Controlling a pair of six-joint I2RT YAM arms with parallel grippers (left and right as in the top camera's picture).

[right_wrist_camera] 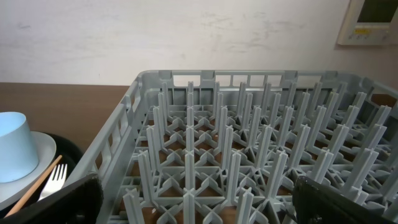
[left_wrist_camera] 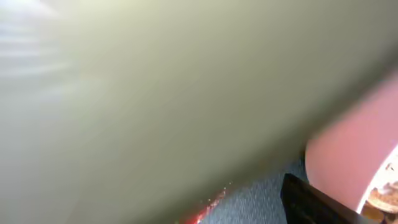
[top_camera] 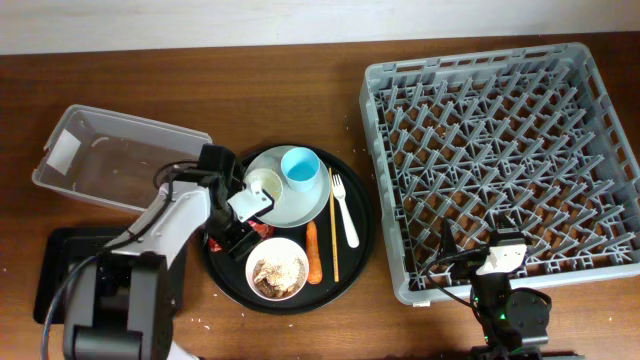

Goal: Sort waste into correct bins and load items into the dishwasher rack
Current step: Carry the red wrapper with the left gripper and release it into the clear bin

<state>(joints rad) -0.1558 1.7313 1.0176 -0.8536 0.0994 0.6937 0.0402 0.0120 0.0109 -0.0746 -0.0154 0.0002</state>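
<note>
Fingers of the right end effector stand wide apart and empty at the overhead frame's bottom right, by the near wall of the grey dishwasher rack. Lower centre, the white bowl of rice and scraps sits on the round black tray beside the carrot. The left end effector hangs over the red wrapper; it grips nothing yet. Farther up, the blue cup rests on the plate; the clear tub lies upper left.
</note>
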